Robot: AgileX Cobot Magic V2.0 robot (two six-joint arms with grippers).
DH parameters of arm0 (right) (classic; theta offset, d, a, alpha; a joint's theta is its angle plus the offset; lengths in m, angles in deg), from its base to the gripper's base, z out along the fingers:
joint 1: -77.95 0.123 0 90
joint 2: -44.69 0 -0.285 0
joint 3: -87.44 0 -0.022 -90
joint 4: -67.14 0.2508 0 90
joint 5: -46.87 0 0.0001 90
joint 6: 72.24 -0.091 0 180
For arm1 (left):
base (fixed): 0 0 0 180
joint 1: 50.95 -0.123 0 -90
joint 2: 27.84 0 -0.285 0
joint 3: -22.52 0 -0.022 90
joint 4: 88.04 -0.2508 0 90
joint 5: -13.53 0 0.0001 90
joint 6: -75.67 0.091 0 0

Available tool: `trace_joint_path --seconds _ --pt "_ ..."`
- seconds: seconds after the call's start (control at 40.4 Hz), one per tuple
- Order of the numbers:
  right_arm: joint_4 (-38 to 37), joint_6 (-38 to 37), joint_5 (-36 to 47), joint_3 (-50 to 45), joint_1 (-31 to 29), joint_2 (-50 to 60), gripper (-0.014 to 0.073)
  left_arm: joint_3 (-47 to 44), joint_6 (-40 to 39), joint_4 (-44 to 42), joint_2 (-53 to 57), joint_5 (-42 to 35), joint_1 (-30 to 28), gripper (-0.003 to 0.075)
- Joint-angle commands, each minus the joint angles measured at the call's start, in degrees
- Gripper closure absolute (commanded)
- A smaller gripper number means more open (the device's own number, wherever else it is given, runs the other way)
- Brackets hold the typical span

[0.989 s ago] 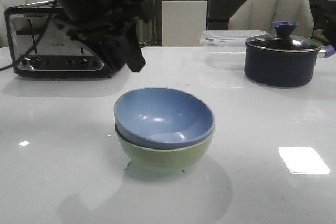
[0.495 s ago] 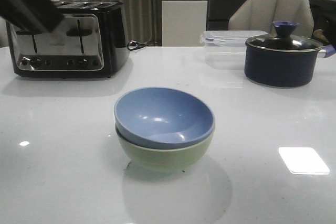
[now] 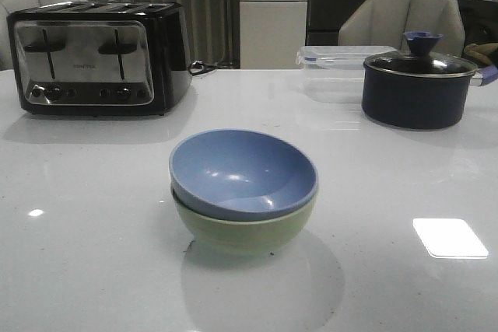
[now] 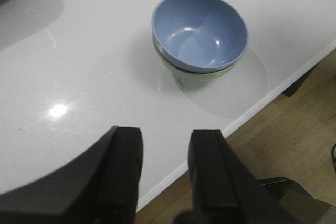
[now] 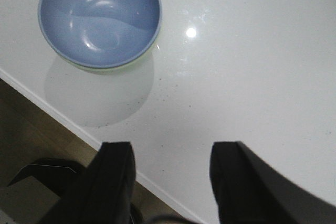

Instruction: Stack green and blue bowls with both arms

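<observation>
The dusty blue bowl [image 3: 243,170] sits nested inside the pale green bowl [image 3: 247,232] near the front middle of the white table. The stack also shows in the left wrist view, blue bowl [image 4: 199,31] over green bowl [image 4: 190,78], and in the right wrist view, where the blue bowl [image 5: 100,17] hides all but a thin edge of the green bowl [image 5: 134,64]. Neither arm shows in the front view. My left gripper [image 4: 165,140] is open and empty, pulled back above the table's front edge. My right gripper [image 5: 170,153] is open and empty, also back over that edge.
A black and chrome toaster [image 3: 97,56] stands at the back left. A dark lidded pot [image 3: 419,87] stands at the back right, with a clear plastic container [image 3: 342,58] behind it. Chairs stand beyond the table. Wooden floor [image 4: 283,150] lies below the front edge.
The left arm, which hung over the toaster a second ago, has swung up and left out of the front view. The stacked bowls have not moved.
</observation>
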Motion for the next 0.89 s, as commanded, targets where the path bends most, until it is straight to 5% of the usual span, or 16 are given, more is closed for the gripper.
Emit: trace_joint_path --seconds 0.0,0.272,0.618,0.866 --pt "-0.69 0.18 2.24 0.94 -0.01 1.84 0.0149 0.75 0.07 -1.76 0.93 -3.5 0.44 0.0402" --pt "-0.68 -1.89 2.72 -2.29 -0.01 4.21 0.0155 0.48 -0.46 -1.91 0.93 -4.0 0.44 0.0403" --pt "-0.68 -1.89 2.6 -2.35 -0.01 4.21 0.0533 0.48 -5.2 -3.19 0.93 -4.4 0.44 0.0623" --pt "-0.48 -1.89 0.54 -2.35 -0.01 4.21 0.0537 0.48 -9.6 -4.71 0.93 -4.31 0.44 0.0621"
